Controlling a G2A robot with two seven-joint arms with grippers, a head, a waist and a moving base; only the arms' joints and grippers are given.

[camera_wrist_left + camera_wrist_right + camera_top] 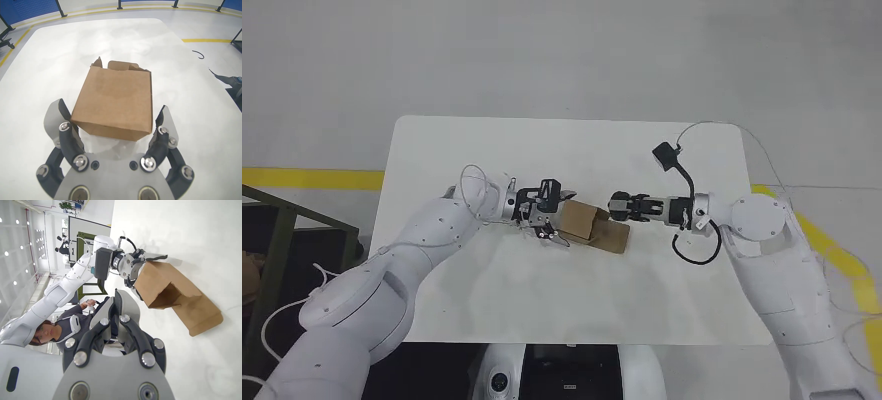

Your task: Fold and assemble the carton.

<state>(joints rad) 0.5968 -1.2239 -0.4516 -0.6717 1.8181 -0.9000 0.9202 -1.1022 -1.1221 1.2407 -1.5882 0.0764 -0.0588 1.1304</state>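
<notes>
A brown carton lies at the middle of the white table as a hollow sleeve, with one long flap flat on the table. In the left wrist view the carton has its near end between the fingers of my left gripper, and the open fingers do not grip it. The far end with loose flaps is open. My right gripper is shut and holds nothing. It hovers just off the open end of the carton, near the flap. In the top view the right gripper points at the carton.
A black cable with a small box loops over the right arm's wrist. A dark green frame stands off the table's left edge. Bare table lies behind and in front of the carton.
</notes>
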